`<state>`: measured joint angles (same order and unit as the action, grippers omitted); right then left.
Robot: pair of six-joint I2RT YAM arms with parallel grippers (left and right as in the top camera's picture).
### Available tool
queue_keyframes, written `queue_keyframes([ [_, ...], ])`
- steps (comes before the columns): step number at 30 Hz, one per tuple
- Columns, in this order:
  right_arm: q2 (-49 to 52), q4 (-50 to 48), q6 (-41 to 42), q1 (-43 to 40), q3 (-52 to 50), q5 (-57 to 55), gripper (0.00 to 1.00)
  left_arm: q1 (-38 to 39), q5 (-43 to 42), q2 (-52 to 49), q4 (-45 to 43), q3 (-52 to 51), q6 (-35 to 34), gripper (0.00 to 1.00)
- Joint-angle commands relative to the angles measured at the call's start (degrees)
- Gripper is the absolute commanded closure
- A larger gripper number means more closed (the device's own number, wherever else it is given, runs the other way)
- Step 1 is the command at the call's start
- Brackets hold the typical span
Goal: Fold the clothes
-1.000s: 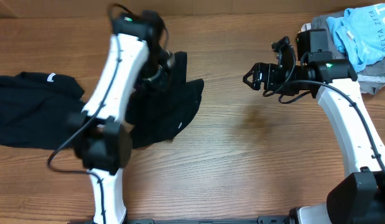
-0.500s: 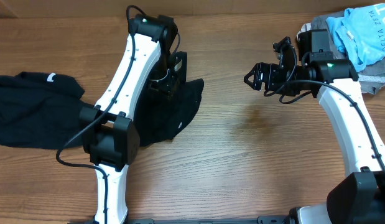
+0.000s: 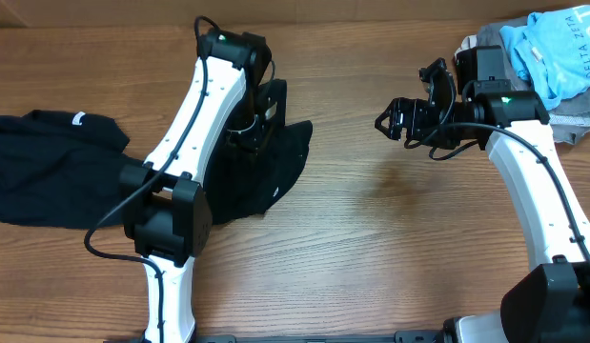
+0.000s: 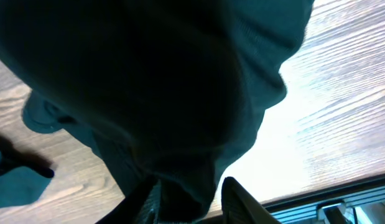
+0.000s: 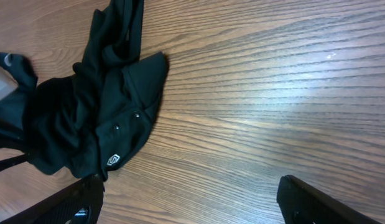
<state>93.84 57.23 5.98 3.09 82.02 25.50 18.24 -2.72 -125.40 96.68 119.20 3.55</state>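
Two black T-shirts lie on the wooden table. One [image 3: 47, 181] is spread at the far left, showing a white neck tag. The other [image 3: 283, 162] is crumpled under my left arm, and the right wrist view shows it [image 5: 99, 118] with a small white logo. My left gripper [image 3: 251, 129] points down onto this second shirt. In the left wrist view a bunch of its black fabric [image 4: 180, 112] fills the space between the left gripper's [image 4: 191, 190] fingers. My right gripper [image 3: 388, 119] hovers open over bare wood right of the shirt, and the right gripper [image 5: 189, 186] holds nothing.
A pile of pale-blue and grey garments [image 3: 557, 48] sits at the back right corner, behind my right arm. Bare wood [image 3: 390, 229] stretches between the two arms. The table's edge [image 4: 341, 193] shows in the left wrist view.
My left arm has swung right and settled over the crumpled shirt; its jaws opened, then narrowed around the fabric. The right arm has stayed still.
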Motion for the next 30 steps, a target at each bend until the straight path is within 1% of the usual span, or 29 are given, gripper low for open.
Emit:
queue_keyframes([
  [1, 0.09, -0.09, -0.24, -0.07, -0.11, -0.63, 0.07, -0.28, 0.26, 1.6, 0.17, -0.5, 1.05, 0.66],
  [2, 0.09, -0.07, -0.24, -0.07, -0.11, -0.63, 0.06, -0.33, 0.44, 1.6, 0.15, -0.5, 1.31, 0.67],
  [3, 0.09, -0.07, -0.24, -0.07, -0.11, -0.63, 0.06, -0.39, 0.7, 1.57, 0.15, -0.5, 1.64, 0.7],
  [5, 0.09, -0.07, -0.24, -0.07, -0.11, -0.61, 0.06, -0.59, 1.62, 1.57, 0.15, -0.5, 1.62, 0.82],
  [6, 0.09, -0.07, -0.22, -0.07, -0.11, -0.61, 0.06, -0.66, 1.95, 1.6, 0.15, -0.48, 1.62, 0.92],
  [7, 0.09, -0.09, -0.22, -0.07, -0.11, -0.61, 0.06, -0.72, 2.27, 1.6, 0.17, -0.48, 1.6, 0.96],
  [10, 0.09, -0.15, -0.22, -0.07, -0.11, -0.61, 0.06, -1.01, 3.19, 1.7, 0.15, 1.16, 1.22, 0.96],
  [17, 0.09, -0.11, -0.17, -0.07, -0.11, -0.35, 0.07, -1.07, 3.23, 6.78, 0.13, 17.92, -3.65, 0.96],
  [22, 0.09, -0.63, -0.2, -0.07, -0.11, 1.16, 0.07, -1.07, 3.37, 13.14, 0.13, 27.74, -4.46, 0.96],
  [26, 0.09, -2.12, -0.2, -0.07, -0.11, 3.43, 0.07, -1.07, 3.41, 19.34, 0.11, 31.34, -4.44, 0.96],
  [30, 0.11, -3.1, -0.22, 0.11, -0.11, 6.27, 0.08, -1.07, 3.98, 24.28, 0.11, 31.41, -4.44, 0.96],
])
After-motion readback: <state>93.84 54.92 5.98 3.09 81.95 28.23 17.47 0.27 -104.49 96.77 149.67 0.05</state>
